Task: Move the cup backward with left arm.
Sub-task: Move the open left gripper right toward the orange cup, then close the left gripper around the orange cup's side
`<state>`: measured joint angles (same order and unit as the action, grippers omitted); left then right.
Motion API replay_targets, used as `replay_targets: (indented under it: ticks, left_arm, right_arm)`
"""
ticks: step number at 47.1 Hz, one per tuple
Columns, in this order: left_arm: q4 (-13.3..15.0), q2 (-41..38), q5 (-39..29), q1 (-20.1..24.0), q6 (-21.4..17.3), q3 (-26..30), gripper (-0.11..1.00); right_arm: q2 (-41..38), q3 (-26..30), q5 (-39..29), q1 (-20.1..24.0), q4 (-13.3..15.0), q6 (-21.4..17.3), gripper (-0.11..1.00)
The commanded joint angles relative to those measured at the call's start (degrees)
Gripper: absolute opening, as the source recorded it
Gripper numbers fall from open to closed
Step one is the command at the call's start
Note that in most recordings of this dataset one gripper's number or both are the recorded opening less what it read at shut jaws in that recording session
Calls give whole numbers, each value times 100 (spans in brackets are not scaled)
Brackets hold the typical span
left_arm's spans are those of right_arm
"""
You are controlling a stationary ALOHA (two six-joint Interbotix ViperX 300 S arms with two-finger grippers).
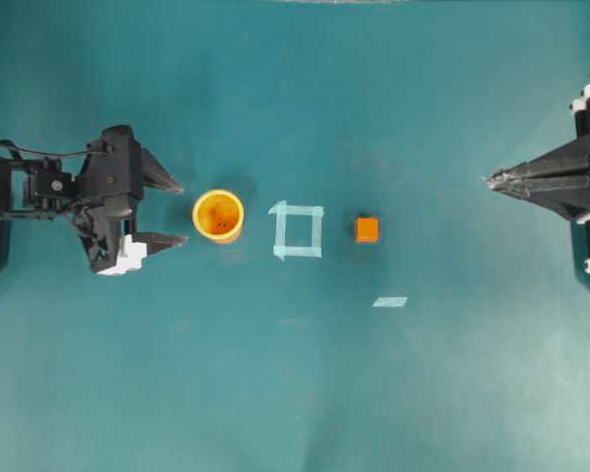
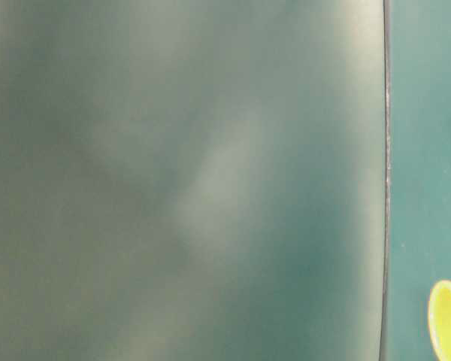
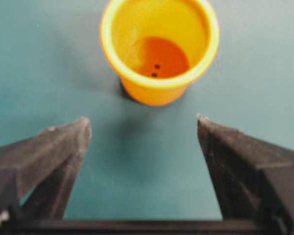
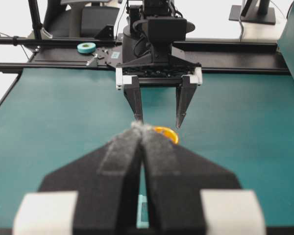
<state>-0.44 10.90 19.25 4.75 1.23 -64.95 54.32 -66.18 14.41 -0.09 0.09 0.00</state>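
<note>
- Your cup (image 1: 218, 215) stands upright on the teal table (image 1: 295, 393), left of centre in the overhead view; two dark specks lie on its floor.
- Left gripper (image 1: 174, 211) sits at the cup's 9 o'clock, spread wide, fingertips just short of the rim, not touching.
- At the cup's 3 o'clock: tape square (image 1: 298, 230), then the orange cube (image 1: 367, 229) beyond it.
- Loose tape strip (image 1: 389, 302) lies at the cube's 5 o'clock.
- Right gripper (image 1: 492, 180) at far 3 o'clock, fingers pressed together, holding nothing.
</note>
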Motion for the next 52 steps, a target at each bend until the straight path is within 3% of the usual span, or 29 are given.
replay_targets:
  ticks: [1, 52]
  left_arm:
    - [0, -53, 70, -44, 9, 158, 86]
    - [18, -1529, 1582, -202, 97, 773, 86]
  right_arm:
    - [-18, 185, 9, -9, 0, 0, 0]
    - [-26, 264, 9, -9, 0, -9, 0]
